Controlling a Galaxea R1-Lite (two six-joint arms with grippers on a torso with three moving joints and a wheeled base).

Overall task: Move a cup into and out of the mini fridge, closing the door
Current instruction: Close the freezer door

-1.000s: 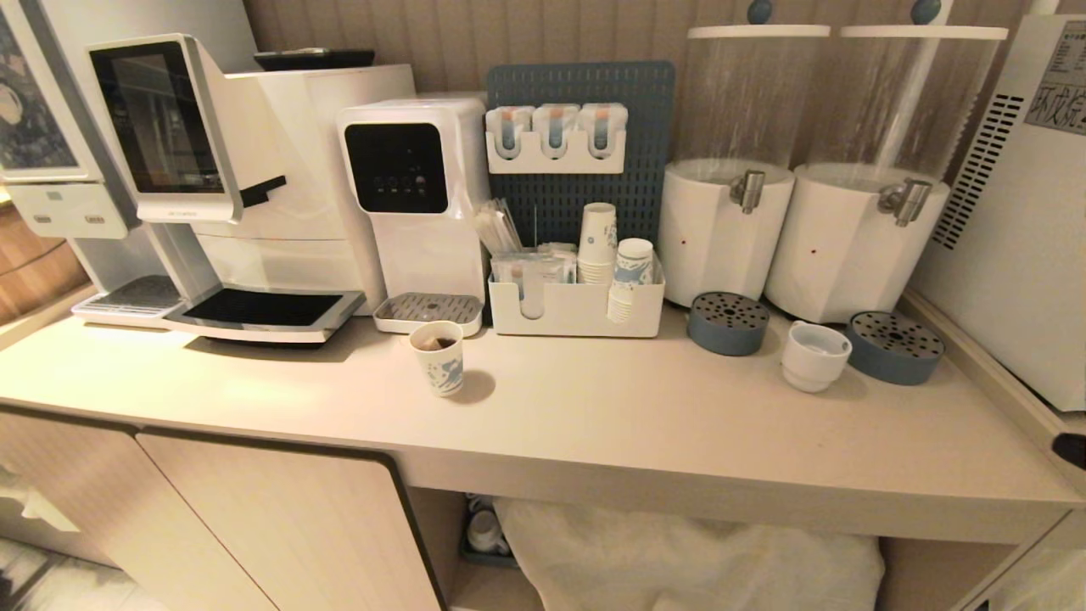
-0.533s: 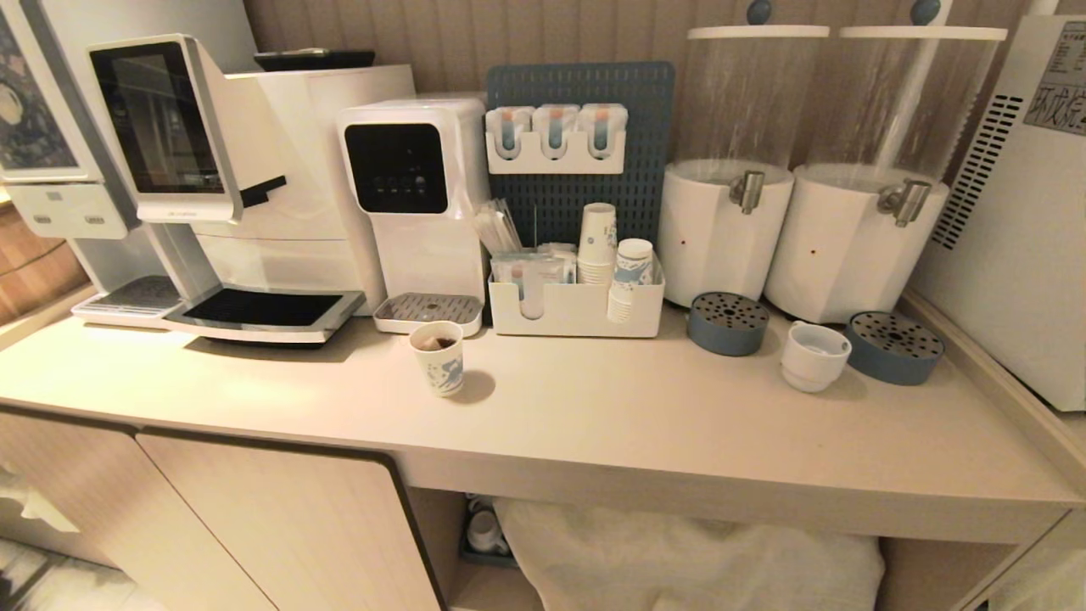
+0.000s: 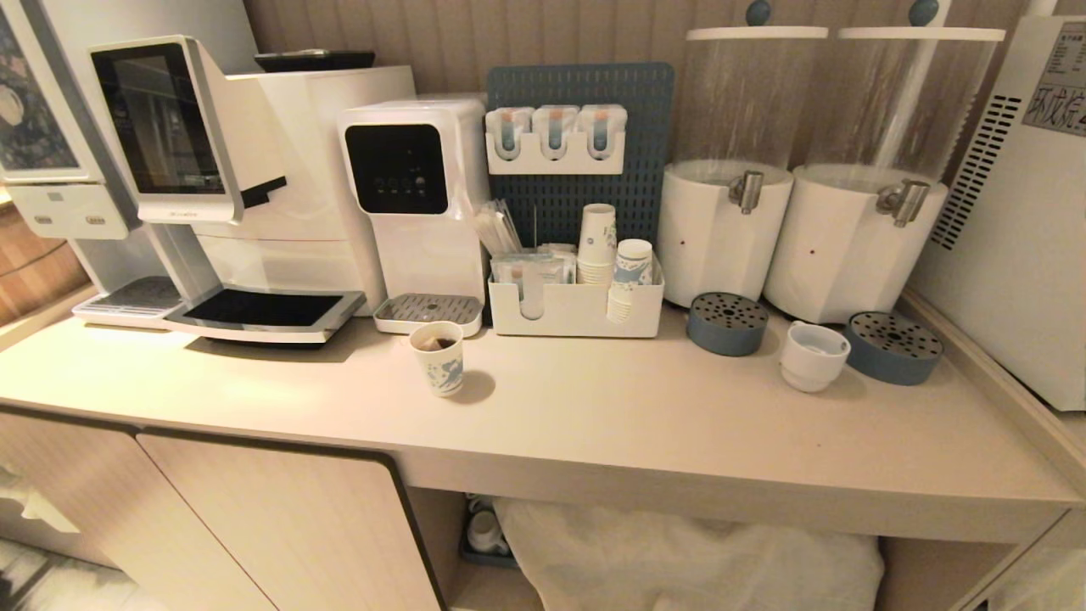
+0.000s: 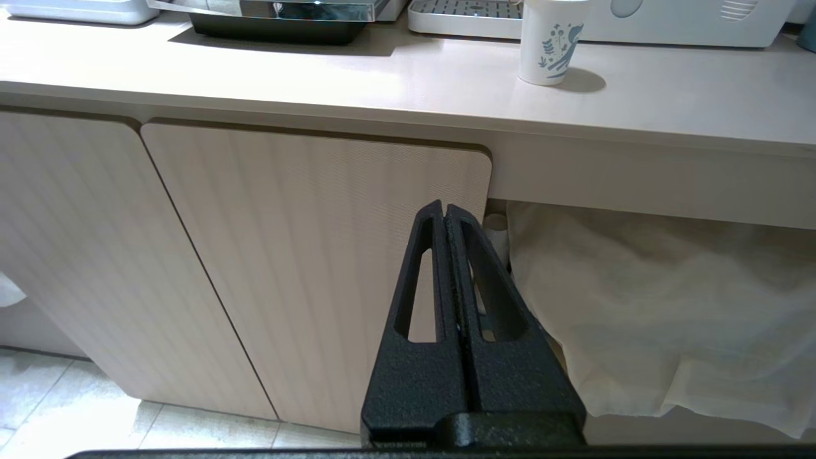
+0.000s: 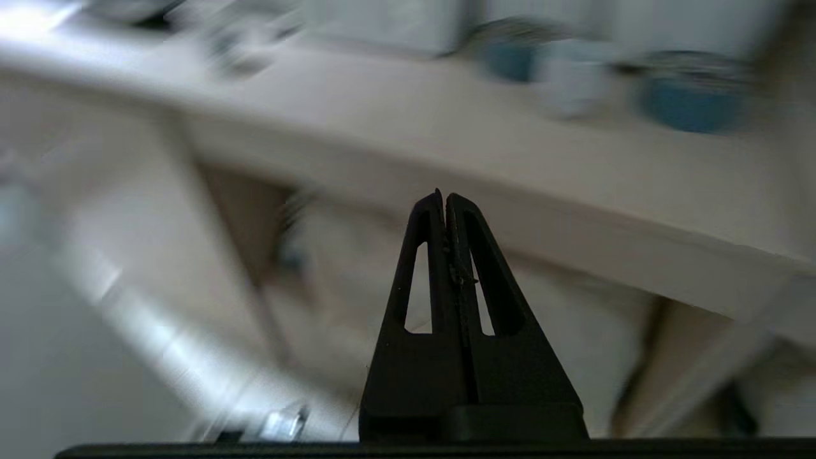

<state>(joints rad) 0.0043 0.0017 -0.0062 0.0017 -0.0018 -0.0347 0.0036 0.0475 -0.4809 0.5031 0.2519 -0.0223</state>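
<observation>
Sitting at the right of the head view, the white ceramic cup [image 3: 814, 356] is on the desk [image 3: 594, 407] between two blue drip trays, with the mini fridge [image 3: 1018, 221] at the far right edge. Left pincer [image 4: 445, 213] is pressed fully closed, empty, low by the cabinet door [image 4: 306, 255]. Right pincer [image 5: 444, 201] is likewise closed on nothing, below the desk edge in a blurry view.
</observation>
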